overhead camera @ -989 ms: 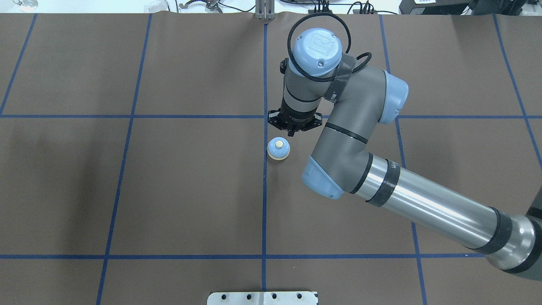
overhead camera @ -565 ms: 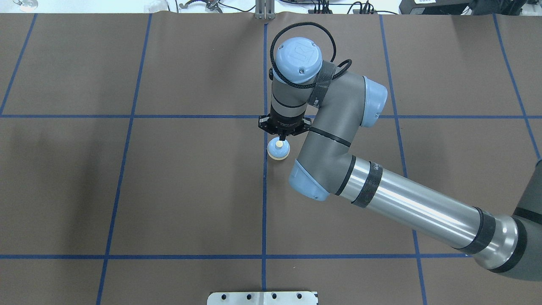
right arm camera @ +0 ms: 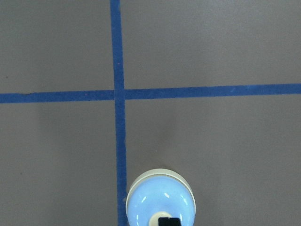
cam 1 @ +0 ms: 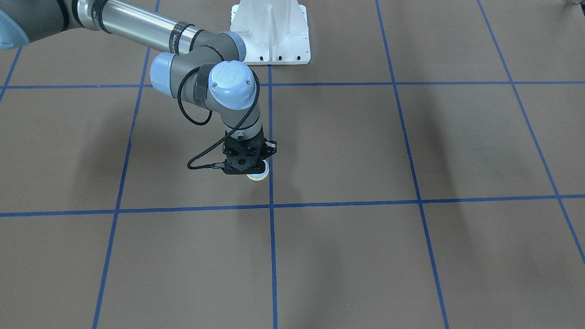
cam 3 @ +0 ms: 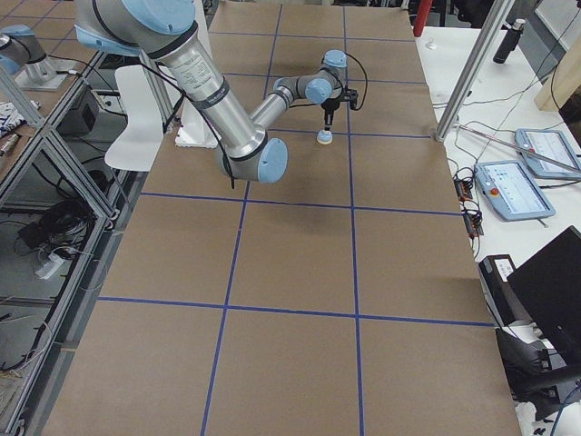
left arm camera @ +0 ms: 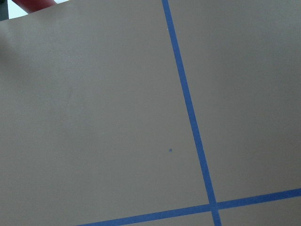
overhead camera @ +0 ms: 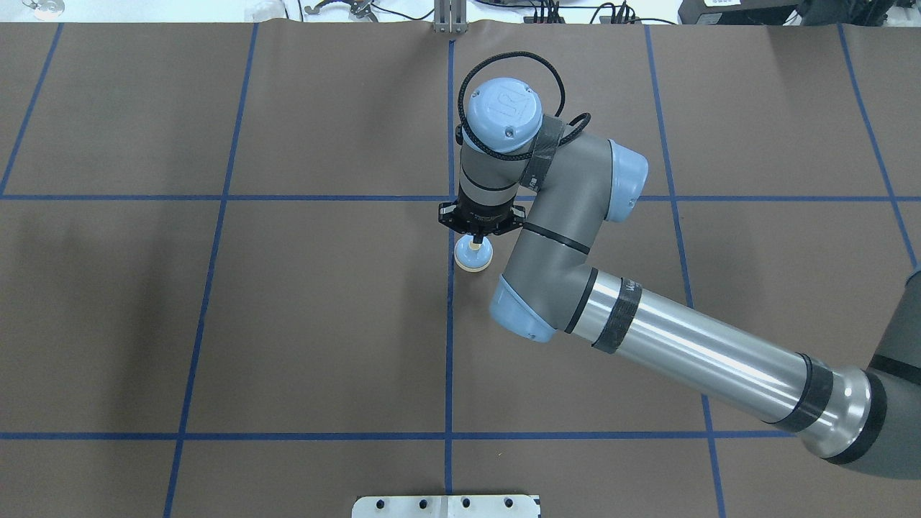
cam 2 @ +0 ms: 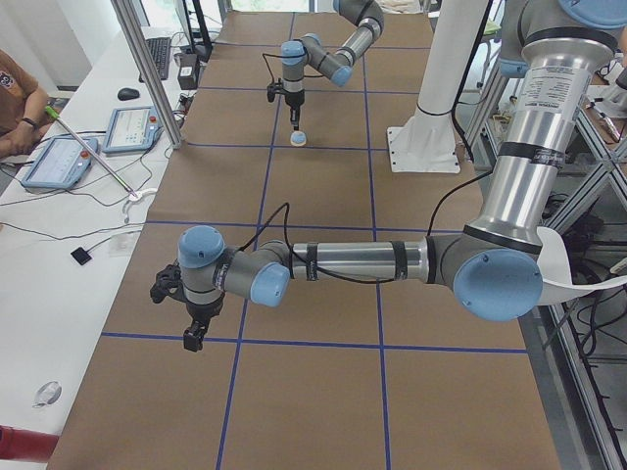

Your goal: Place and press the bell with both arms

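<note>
Overhead exterior view: bell point(overhead camera: 473, 259) mid-table, far from every edge; right gripper point(overhead camera: 475, 238), jaws together, tip at its button. Left gripper point(cam 2: 194, 338): jaw state cannot be told. Off-centre pressure could skid or tip the unsteadied bell.

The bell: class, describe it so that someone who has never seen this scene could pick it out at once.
On the brown table covering gridded with blue tape, find the black hand of the grey right arm. Directly under it stands the small light-blue dome-shaped bell; unlike the arm's light-blue joint caps, it has a cream button and base ring.
</note>
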Robot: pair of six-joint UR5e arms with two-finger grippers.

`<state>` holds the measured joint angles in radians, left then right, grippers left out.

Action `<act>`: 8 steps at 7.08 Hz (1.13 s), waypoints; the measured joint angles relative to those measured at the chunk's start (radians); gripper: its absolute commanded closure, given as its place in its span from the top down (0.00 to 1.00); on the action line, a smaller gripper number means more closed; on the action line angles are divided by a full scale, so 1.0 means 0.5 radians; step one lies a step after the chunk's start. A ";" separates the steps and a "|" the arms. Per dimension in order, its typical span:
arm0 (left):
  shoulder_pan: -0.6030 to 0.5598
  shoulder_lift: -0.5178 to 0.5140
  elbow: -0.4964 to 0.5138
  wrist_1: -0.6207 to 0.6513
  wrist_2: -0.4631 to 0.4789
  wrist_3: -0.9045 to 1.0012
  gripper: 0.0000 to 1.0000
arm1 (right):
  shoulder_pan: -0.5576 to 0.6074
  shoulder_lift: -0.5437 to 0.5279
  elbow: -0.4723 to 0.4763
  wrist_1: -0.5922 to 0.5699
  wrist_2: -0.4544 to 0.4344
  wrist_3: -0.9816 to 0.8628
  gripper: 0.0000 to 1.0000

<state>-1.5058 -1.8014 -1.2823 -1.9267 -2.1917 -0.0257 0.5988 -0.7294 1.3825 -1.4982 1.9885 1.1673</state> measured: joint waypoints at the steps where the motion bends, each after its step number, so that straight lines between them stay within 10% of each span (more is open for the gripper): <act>1: 0.001 -0.001 0.001 0.000 0.001 0.000 1.00 | -0.013 -0.005 -0.021 0.017 -0.007 0.000 0.00; 5: -0.001 -0.009 -0.001 0.010 0.002 0.002 1.00 | -0.024 -0.005 -0.041 0.034 -0.024 0.004 0.00; 6: -0.002 -0.013 -0.005 0.031 0.002 0.002 1.00 | 0.005 0.004 -0.006 0.027 -0.003 0.006 0.27; 7: -0.003 -0.016 -0.010 0.051 0.002 0.002 1.00 | 0.058 0.009 0.043 0.016 0.044 0.009 0.99; 8: -0.004 -0.022 -0.014 0.062 0.002 0.002 1.00 | 0.118 0.008 0.101 -0.008 0.103 0.012 1.00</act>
<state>-1.5078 -1.8124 -1.2890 -1.8957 -2.1905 -0.0246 0.6578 -0.7256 1.4332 -1.5022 2.0399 1.1735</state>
